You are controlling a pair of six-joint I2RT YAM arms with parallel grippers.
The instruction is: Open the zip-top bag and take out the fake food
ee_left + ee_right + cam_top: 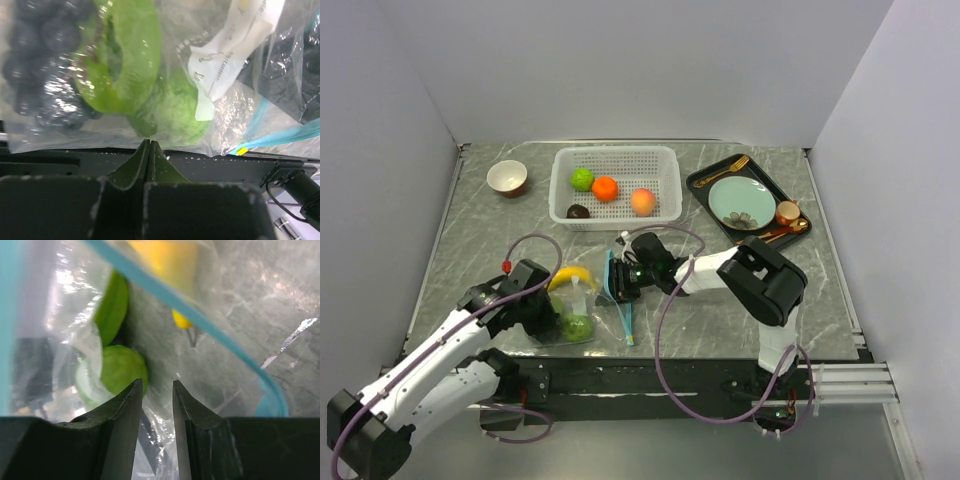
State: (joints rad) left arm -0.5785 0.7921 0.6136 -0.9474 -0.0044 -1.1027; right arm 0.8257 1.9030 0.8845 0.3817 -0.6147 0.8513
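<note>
The zip-top bag (582,300) lies near the table's front, its teal zip strip (611,276) open and facing right. Inside it are a yellow banana (570,275), green fruit (577,327) and, in the left wrist view, dark purple grapes (40,60). My left gripper (149,143) is shut, its tips just above the bag's near edge. My right gripper (157,385) sits in the bag's mouth, jaws a narrow gap apart, next to a round green fruit (120,371). A green fruit (582,178), an orange (605,188), a peach (642,201) and a dark brownish piece (578,211) lie in the white basket (665,160).
A small bowl (507,177) stands at the back left. A black tray (705,182) at the back right holds a pale-green plate (741,201), a fork, a cup and a spoon. The table's front edge is just below the bag.
</note>
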